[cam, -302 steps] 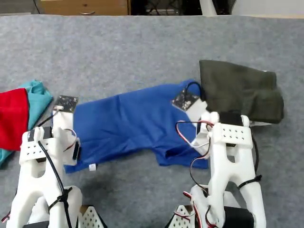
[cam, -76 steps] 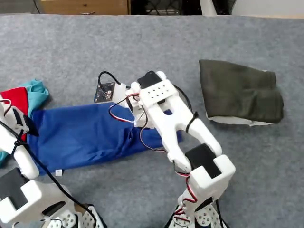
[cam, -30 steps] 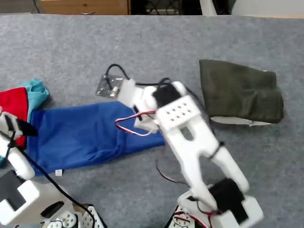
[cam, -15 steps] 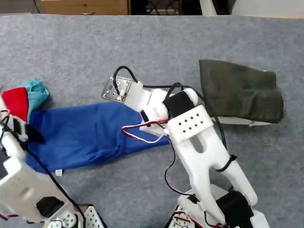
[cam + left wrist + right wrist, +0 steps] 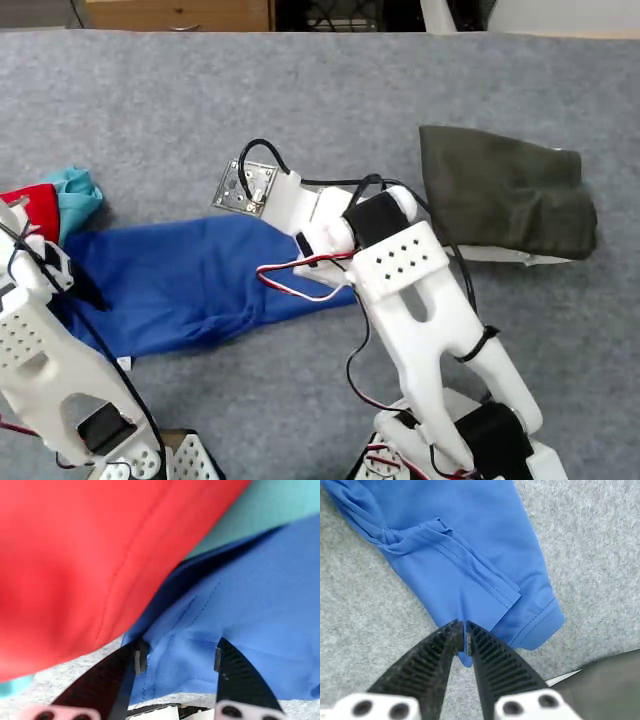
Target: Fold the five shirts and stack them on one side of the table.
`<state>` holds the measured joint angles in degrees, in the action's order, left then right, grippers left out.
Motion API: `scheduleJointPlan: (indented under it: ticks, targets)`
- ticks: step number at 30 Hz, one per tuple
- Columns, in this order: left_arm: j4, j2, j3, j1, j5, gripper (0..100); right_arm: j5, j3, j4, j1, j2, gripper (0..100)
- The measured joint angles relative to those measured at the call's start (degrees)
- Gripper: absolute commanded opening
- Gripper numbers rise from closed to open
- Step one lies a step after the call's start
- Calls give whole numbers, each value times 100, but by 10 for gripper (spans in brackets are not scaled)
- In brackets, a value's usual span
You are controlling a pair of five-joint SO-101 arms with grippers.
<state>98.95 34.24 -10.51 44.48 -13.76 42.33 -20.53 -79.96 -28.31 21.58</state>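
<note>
The right end effector hovers shut and empty over the right end of the blue shirt; the left end effector sits released over its left end; best clamp there before folding.

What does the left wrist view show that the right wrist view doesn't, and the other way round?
Left wrist view: the red shirt and teal shirt, and the left gripper open astride a blue edge. Right wrist view: the right gripper closed on nothing above the blue shirt's end, and a corner of the dark olive shirt. Both: the blue shirt on the grey table.
</note>
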Motion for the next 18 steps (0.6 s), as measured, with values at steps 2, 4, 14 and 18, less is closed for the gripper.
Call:
scheduleJointPlan:
  ticks: [2,4,14,18]
  targets:
    - [53,9,-123,0,18,234,0,0,0,0,0,15]
    - [70,9,-132,26,18,234,0,0,0,0,0,15]
    - [88,-1169,264,299,-967,239,0,0,0,0,0,15]
    - [0,-1380,325,413,-1248,240,0,0,0,0,0,15]
